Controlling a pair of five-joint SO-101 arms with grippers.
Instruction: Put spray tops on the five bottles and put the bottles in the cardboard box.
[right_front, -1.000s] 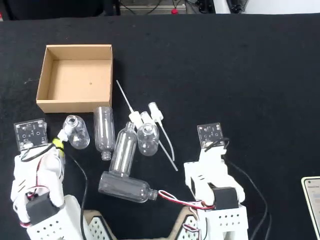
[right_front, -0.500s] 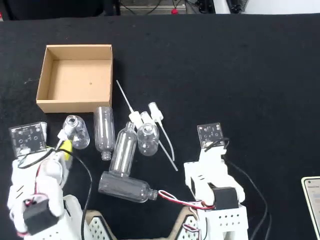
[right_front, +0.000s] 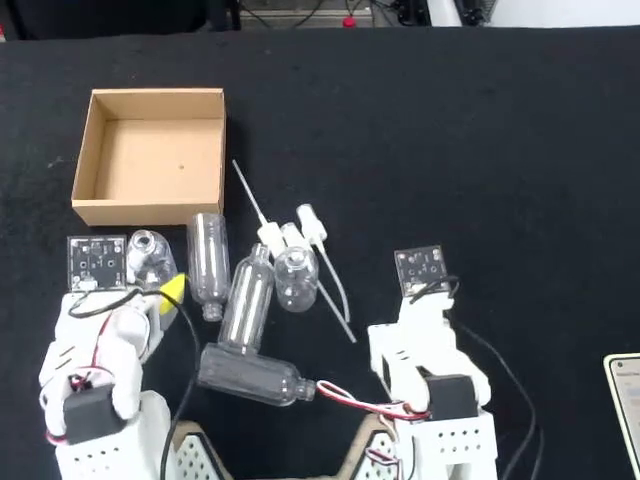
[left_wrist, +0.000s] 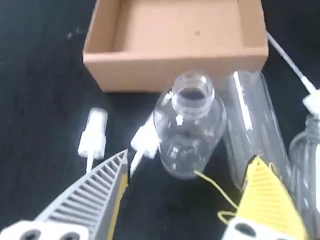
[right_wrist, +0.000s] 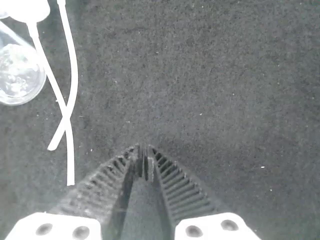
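Observation:
My left gripper (left_wrist: 190, 159) is open, its grey and yellow fingers on either side of a small clear bottle (left_wrist: 192, 130) that stands with its open neck up. Two white spray tops (left_wrist: 93, 139) lie beside this bottle. In the high view the small bottle (right_front: 150, 258) stands below the empty box (right_front: 150, 150), with further bottles (right_front: 247, 297) and three spray tops (right_front: 270, 235) to its right. My right gripper (right_wrist: 144, 150) is shut with nothing in it, low over bare cloth beside the spray tubes (right_wrist: 67, 75).
A large bottle (right_front: 250, 375) lies between the two arm bases. The right arm (right_front: 425, 340) stands right of the bottle cluster. Black cloth (right_front: 480, 150) covers the table, open at the back and right. A white object (right_front: 625, 390) sits at the right edge.
My left gripper has swung right toward the small bottle and its yellow finger has moved out to the bottle's right side. The right arm has stayed still.

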